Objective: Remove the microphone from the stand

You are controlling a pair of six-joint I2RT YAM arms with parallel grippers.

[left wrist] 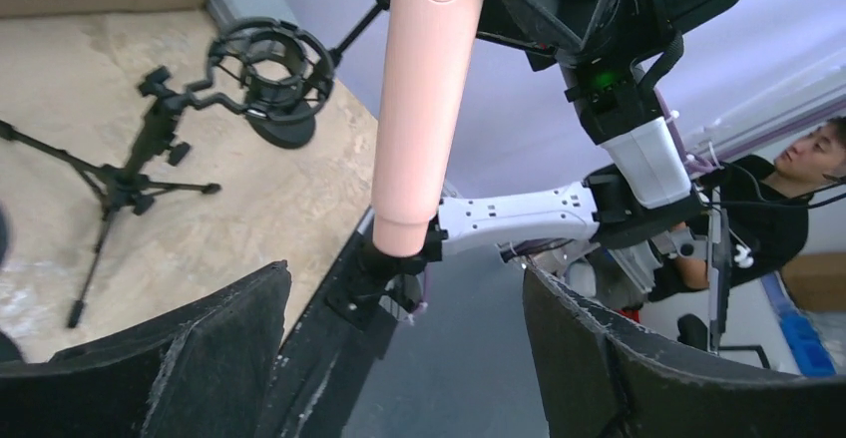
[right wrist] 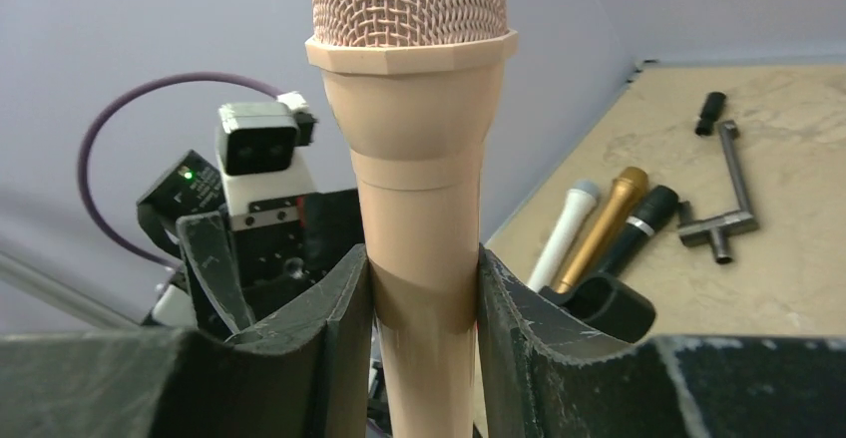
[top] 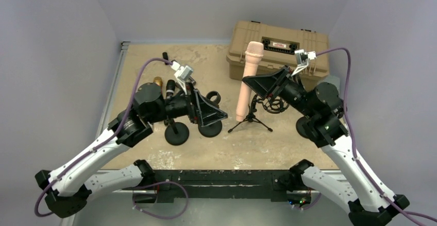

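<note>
Above the middle of the tabletop (top: 232, 149), the pink microphone (top: 252, 64) hangs in the air, clamped in the right pincer (right wrist: 424, 293). Not all of it shows, mind. The right wrist view cuts it off just below the fingers (right wrist: 334, 308), the left wrist view crops the mesh head away at the top edge, and the pads cover a band of the barrel. Seen from the left wrist, the tail ends against dark arm parts behind it, hard to separate.

The long axis is strongly tilted, with the mesh head leaning far over toward the tan case (top: 278, 43) at the far side.

Any writing? A switch on the barrel reads "OFF", half cropped. The red and white label on the case is too small to read.

The right pincer is closed firmly on the barrel below the head, one finger on each side. The stand (top: 251, 118), a black tripod carrying a ring-shaped shock mount, sits on the tabletop beside the tail, its ring empty.

Out left, the left pincer (left wrist: 404, 278) gapes wide with nothing in it, near two round bases (top: 177, 133). Beyond it, three spare microphones (right wrist: 604, 223) lie side by side: white, gold, black.
</note>
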